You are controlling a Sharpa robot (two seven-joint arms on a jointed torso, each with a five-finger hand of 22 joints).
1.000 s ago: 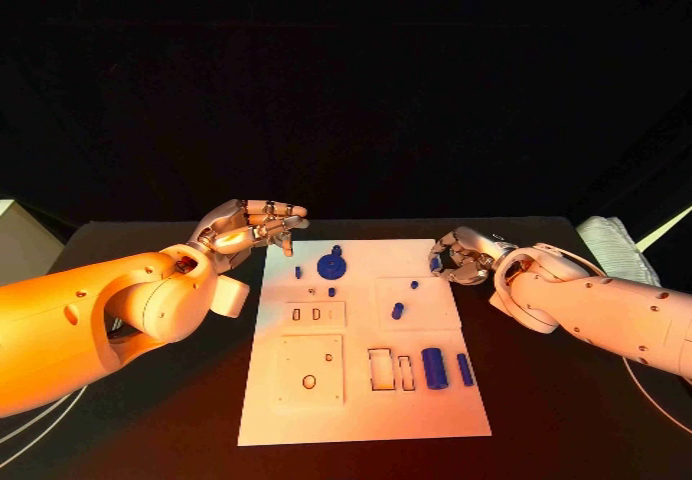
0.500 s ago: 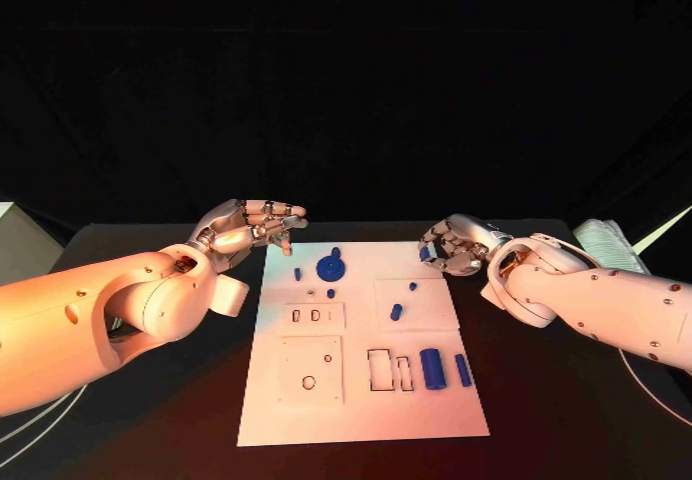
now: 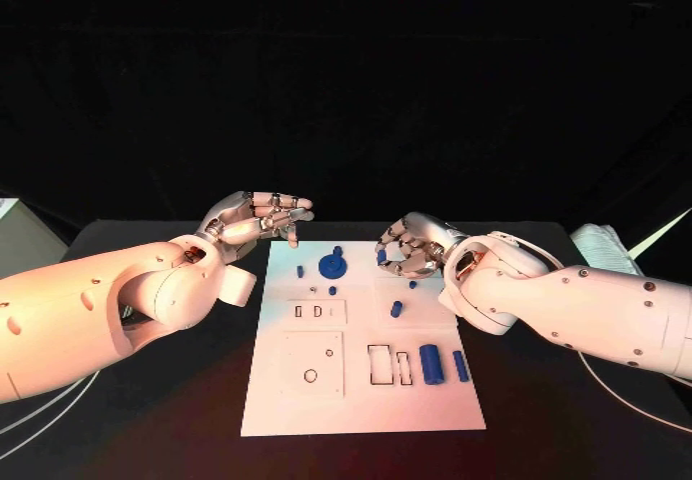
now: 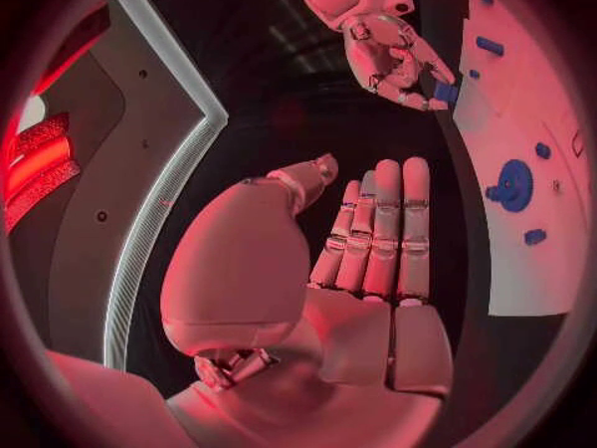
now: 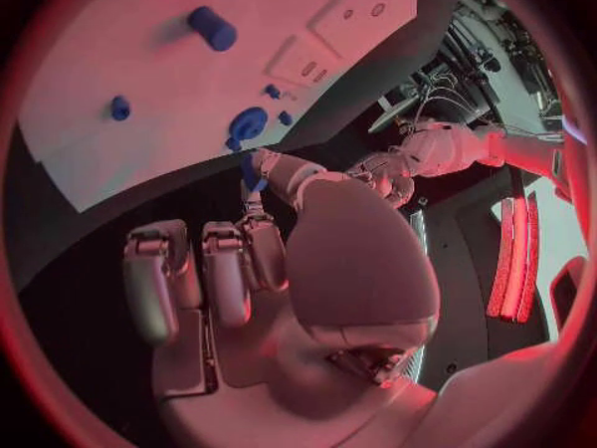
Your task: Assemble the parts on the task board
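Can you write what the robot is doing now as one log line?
right hand: pinches small blue part | left hand: open, holds nothing | white task board: blue gear-shaped part on it

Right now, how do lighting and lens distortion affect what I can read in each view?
Head view: dark background, warm light, task board bright, blue parts distinct. Left wrist view: red light, fisheye bends the board edge; left hand fills the centre. Right wrist view: red too, right hand near, its pinched blue part small.
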